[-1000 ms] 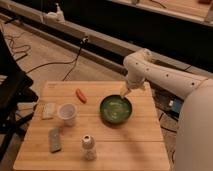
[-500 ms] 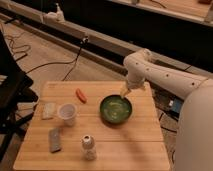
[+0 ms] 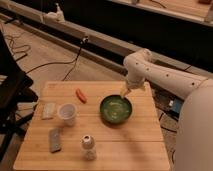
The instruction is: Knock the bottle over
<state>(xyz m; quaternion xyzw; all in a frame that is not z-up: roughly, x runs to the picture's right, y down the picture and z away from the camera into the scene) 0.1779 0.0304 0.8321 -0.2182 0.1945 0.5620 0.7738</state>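
Observation:
The bottle (image 3: 88,147) is small, whitish and translucent, with a ribbed bulging body and a round pale cap. It stands upright near the front edge of the wooden table (image 3: 135,140), in front of the cup. My gripper (image 3: 123,91) hangs from the white arm at the table's back right, just above the far rim of the green bowl (image 3: 115,109). It is well away from the bottle, up and to the right of it.
A translucent plastic cup (image 3: 67,114) stands left of the bowl. A small orange-red object (image 3: 80,95) lies behind it. A pale flat packet (image 3: 48,110) and a grey flat object (image 3: 55,139) lie at the left. Cables run across the floor behind the table.

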